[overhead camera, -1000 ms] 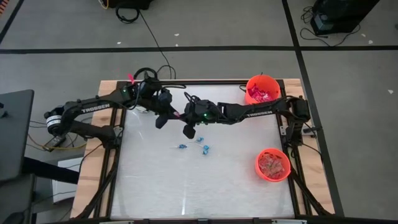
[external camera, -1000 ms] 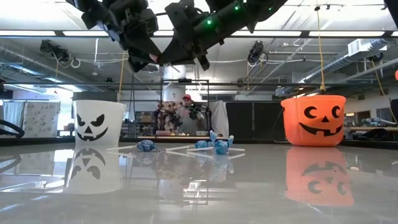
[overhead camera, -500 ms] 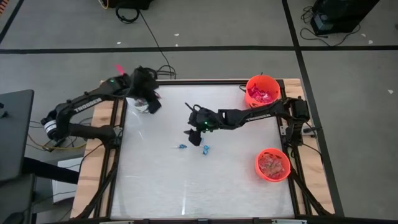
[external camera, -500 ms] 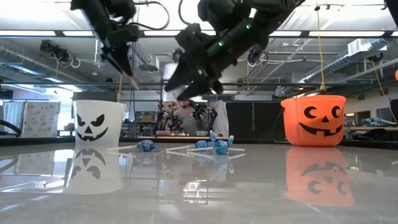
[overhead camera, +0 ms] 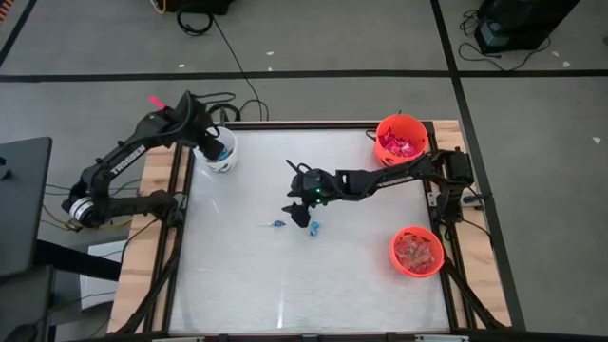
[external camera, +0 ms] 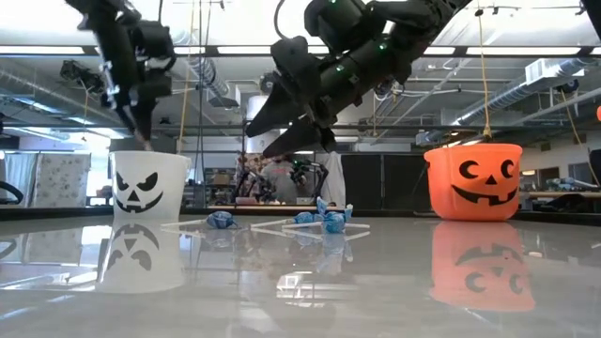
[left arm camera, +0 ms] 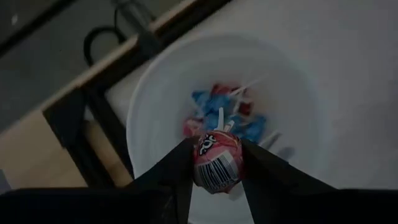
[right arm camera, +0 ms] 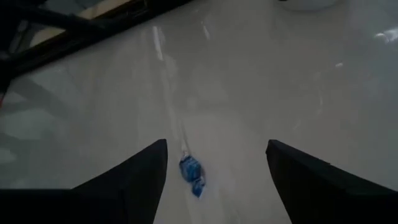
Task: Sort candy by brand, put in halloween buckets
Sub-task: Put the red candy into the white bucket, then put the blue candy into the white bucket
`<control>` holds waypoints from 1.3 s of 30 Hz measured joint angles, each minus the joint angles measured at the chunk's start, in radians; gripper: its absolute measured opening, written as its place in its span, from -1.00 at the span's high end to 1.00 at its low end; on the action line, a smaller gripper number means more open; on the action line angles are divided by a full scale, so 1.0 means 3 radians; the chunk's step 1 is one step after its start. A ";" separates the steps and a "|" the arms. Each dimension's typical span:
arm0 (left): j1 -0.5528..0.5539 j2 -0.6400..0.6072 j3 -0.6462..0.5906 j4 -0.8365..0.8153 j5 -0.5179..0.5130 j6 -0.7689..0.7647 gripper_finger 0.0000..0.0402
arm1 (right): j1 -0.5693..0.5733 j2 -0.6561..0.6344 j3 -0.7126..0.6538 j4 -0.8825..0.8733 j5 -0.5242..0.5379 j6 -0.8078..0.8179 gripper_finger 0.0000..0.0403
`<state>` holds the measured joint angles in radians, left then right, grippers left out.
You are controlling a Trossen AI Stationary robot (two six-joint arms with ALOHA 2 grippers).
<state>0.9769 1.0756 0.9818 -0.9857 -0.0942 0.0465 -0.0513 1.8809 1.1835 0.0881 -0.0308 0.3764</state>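
Left tool [left arm camera: 216, 163] moved over white bucket [left arm camera: 155, 99]; its wrist view shows a gripped lollipop [left arm camera: 217, 162].

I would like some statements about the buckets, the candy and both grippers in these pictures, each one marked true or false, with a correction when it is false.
1. The left gripper holds a red lollipop over the white bucket. True.
2. The white bucket has no candy inside. False: blue and red pieces already lie in it.
3. The right gripper is open above a blue candy on the table. True.
4. Both orange buckets stand on the left side of the table. False: the far orange bucket and the near orange bucket are on the right side.
5. The right gripper carries a candy. False: nothing is between its fingers.
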 joint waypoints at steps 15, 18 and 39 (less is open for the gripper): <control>0.0068 0.0035 -0.0020 -0.0016 0.0160 -0.0219 -0.43 | 0.0162 0.0427 0.0062 -0.0194 -0.0235 -0.0487 -0.41; -0.0022 -0.0095 0.0148 -0.0044 0.0373 -0.0119 -0.47 | 0.0172 0.0500 0.0097 -0.0017 -0.0283 -0.0505 -0.38; -0.0910 -0.0512 0.0205 -0.0015 0.0902 -0.0442 -0.45 | 0.0054 0.1090 0.0363 0.0501 -0.0612 -0.0940 -0.09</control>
<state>0.7040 0.9218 1.0431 -0.9901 0.1763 -0.0863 -0.0353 2.2078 1.2926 0.2385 -0.2143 0.0943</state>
